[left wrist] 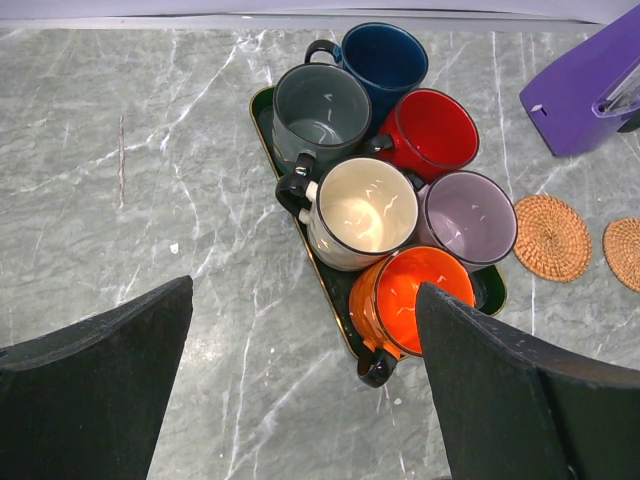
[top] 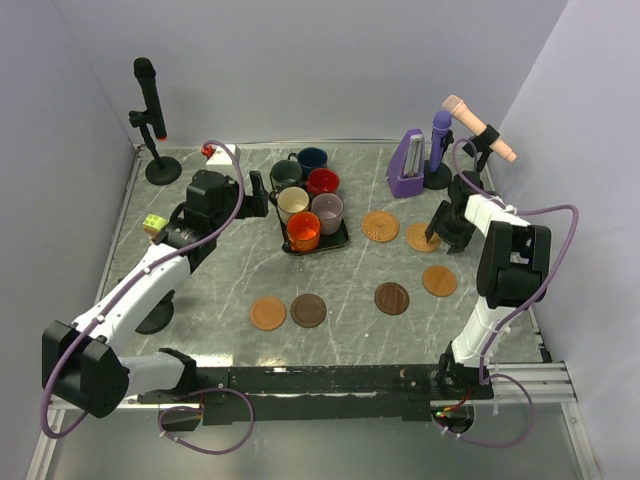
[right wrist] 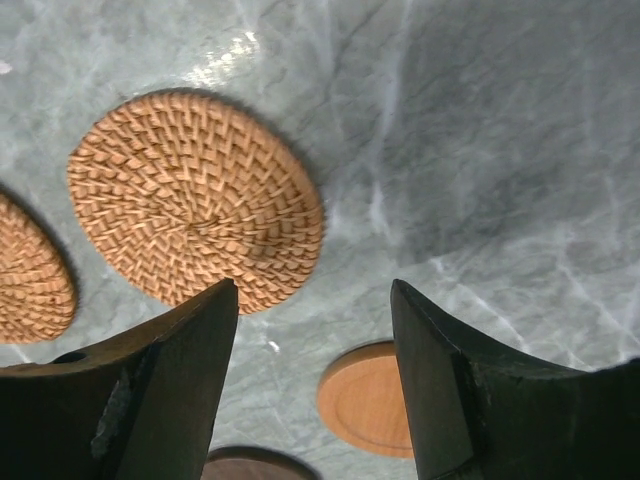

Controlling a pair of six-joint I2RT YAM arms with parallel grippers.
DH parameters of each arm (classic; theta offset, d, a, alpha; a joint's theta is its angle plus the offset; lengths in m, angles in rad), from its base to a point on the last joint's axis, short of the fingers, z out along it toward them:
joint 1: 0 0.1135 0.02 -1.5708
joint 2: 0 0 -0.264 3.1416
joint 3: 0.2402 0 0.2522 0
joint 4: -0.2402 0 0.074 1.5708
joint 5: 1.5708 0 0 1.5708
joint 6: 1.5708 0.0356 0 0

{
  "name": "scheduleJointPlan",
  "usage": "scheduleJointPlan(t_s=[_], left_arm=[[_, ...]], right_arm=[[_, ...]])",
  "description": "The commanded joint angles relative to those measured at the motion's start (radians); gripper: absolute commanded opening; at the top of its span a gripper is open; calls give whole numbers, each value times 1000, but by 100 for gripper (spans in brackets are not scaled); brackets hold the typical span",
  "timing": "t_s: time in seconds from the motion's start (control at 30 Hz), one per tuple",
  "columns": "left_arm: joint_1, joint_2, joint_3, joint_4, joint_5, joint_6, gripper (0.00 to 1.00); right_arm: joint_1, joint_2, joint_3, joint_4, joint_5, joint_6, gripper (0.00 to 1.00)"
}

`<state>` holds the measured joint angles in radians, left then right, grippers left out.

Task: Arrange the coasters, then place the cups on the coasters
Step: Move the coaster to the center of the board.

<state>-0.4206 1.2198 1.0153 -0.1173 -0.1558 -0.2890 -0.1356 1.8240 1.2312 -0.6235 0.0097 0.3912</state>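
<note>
Six cups stand packed on a black tray [left wrist: 262,105]: navy [left wrist: 385,55], grey-green [left wrist: 320,105], red [left wrist: 432,130], cream [left wrist: 362,210], mauve [left wrist: 468,215] and orange [left wrist: 420,295]. My left gripper [left wrist: 305,300] hovers open just left of the tray [top: 343,238], its right finger in front of the orange cup. Coasters lie flat on the table: two woven [top: 380,226] [top: 420,238], two smooth tan [top: 439,280] [top: 268,313], two dark brown [top: 391,298] [top: 308,310]. My right gripper [right wrist: 315,300] is open and empty low over bare table beside a woven coaster [right wrist: 195,200].
A purple wedge-shaped object [top: 408,165] and two microphones on stands [top: 478,128] crowd the back right. A black microphone stand [top: 150,110] is at the back left, with a green block [top: 153,225] by the left wall. Walls enclose three sides.
</note>
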Motion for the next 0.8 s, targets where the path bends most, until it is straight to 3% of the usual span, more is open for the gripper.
scheduleJointPlan(t_s=[0.0, 0.77], left_arm=[[-6, 1, 3, 31, -11, 14, 97], [-6, 14, 5, 30, -11, 14, 97]], right_arm=[[-1, 23, 14, 25, -46, 32, 69], [19, 103, 56, 88, -62, 140, 52]])
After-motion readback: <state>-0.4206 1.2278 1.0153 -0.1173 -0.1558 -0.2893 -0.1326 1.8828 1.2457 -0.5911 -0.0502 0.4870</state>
